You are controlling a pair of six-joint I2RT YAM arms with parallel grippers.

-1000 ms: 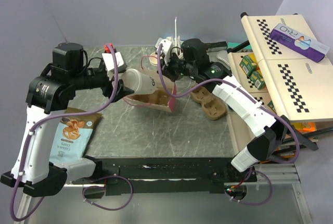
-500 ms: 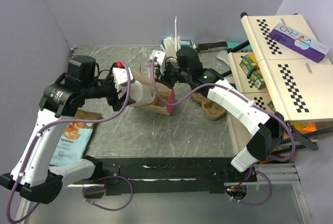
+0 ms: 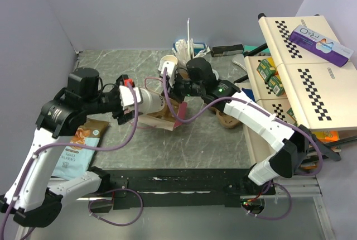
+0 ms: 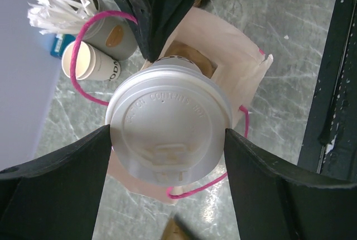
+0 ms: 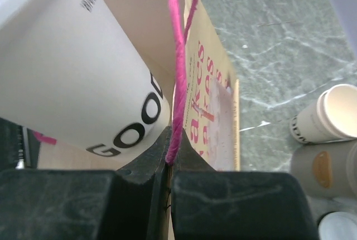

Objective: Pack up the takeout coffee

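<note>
The takeout coffee (image 3: 150, 99), an off-white paper cup with a white lid (image 4: 167, 120), lies tilted in my left gripper (image 4: 167, 135), whose fingers press the lid's two sides. Its base pokes into the mouth of a pale paper bag (image 3: 163, 119) with pink cord handles. In the right wrist view the cup (image 5: 72, 67) fills the bag's opening beside the printed bag wall (image 5: 212, 111). My right gripper (image 5: 172, 162) is shut on one pink handle (image 5: 178, 67) and holds it up. A brown cardboard piece shows inside the bag behind the cup.
An open empty paper cup (image 3: 169, 62) and a grey cup of straws and stirrers (image 3: 187, 49) stand behind the bag. A brown cardboard tray (image 3: 226, 115) lies to the right and a snack pouch (image 3: 75, 149) at the left. Checkered shelves (image 3: 304, 67) line the right side.
My left arm has lowered the cup into the bag's mouth. The right gripper with the handle and the bag have shifted slightly left and nearer.
</note>
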